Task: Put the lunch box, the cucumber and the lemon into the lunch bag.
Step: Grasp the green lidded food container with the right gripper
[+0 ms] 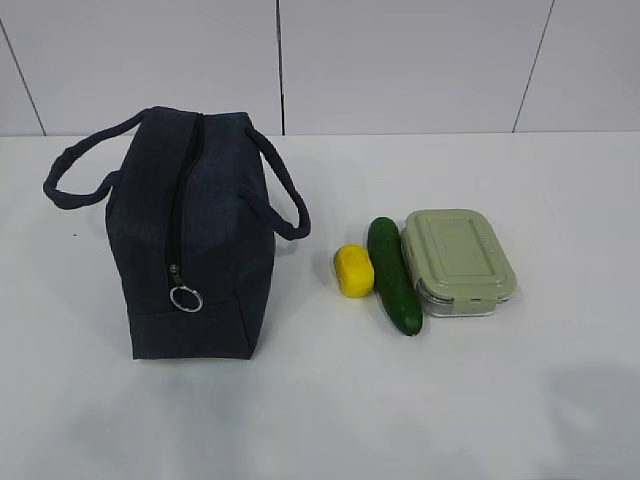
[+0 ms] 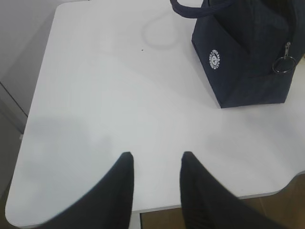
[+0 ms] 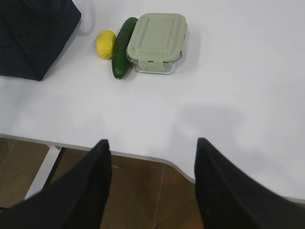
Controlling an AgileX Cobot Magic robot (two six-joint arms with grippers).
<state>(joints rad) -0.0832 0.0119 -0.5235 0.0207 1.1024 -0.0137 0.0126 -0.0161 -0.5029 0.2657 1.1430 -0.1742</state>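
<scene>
The navy lunch bag point(image 1: 192, 235) stands on the left of the white table, its top zipper shut, with the ring pull point(image 1: 186, 298) hanging at the near end. It also shows in the left wrist view point(image 2: 248, 52) with its round white logo point(image 2: 215, 59). To its right lie the yellow lemon point(image 1: 353, 271), the dark green cucumber point(image 1: 393, 274) and the sage-lidded lunch box point(image 1: 457, 260), side by side and touching. The right wrist view shows them too: lemon point(image 3: 105, 44), cucumber point(image 3: 123, 46), lunch box point(image 3: 156, 42). My left gripper point(image 2: 156, 157) and right gripper point(image 3: 152, 143) are open and empty, near the table's front edge.
The white table point(image 1: 320, 410) has a wall behind it. In the wrist views its front edge point(image 3: 143, 157) and left edge point(image 2: 33, 109) show, with brown floor below. Neither arm shows in the exterior view.
</scene>
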